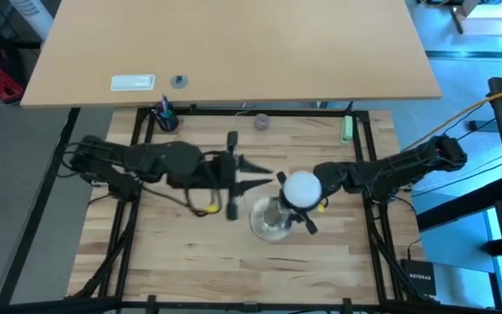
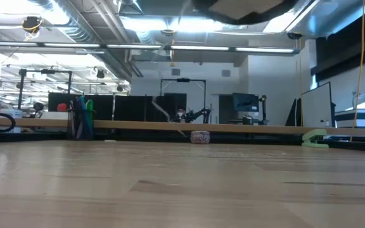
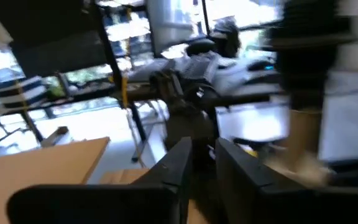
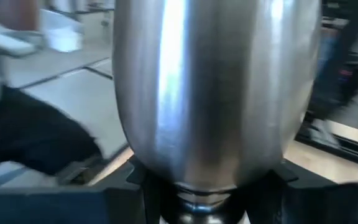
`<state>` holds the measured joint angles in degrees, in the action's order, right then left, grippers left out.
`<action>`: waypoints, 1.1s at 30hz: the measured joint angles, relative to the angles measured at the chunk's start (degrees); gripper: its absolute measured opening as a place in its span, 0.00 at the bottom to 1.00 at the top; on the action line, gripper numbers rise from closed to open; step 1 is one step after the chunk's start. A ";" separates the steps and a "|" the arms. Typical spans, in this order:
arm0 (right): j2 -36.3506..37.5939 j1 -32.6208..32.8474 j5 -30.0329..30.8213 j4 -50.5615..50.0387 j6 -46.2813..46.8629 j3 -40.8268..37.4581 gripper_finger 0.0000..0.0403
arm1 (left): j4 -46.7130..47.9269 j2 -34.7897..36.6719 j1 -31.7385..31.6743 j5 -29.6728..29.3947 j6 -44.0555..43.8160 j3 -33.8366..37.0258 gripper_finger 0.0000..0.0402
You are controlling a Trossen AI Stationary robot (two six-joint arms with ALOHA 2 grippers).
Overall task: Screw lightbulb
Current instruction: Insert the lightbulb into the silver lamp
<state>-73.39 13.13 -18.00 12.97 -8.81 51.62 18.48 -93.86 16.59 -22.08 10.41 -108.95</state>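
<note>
A: Where is the lightbulb (image 1: 301, 188)?

B: Raised off the table, over the silvery stand (image 1: 271, 220), pinched at its threaded neck by the right gripper (image 1: 307, 202). Left gripper (image 1: 269, 180) sits just beside it, fingers (image 3: 178, 163) pressed nearly together on nothing.

A: Risks?

B: My judgement: a tilted bulb could cross-thread in the socket; an unsteadied stand could turn or tip.

A: Surroundings?

B: Pale wooden table (image 1: 190, 253) in a dark frame, a second tabletop (image 1: 234, 44) behind, bright workshop beyond.
</note>
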 joint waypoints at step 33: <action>-21.69 -4.87 30.99 30.00 8.76 -16.90 0.39 | 15.66 18.06 5.19 -11.03 -24.99 33.66 0.53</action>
<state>-95.08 8.26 12.99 42.97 -0.05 34.72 34.14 -75.80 21.78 -33.11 -14.58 -75.29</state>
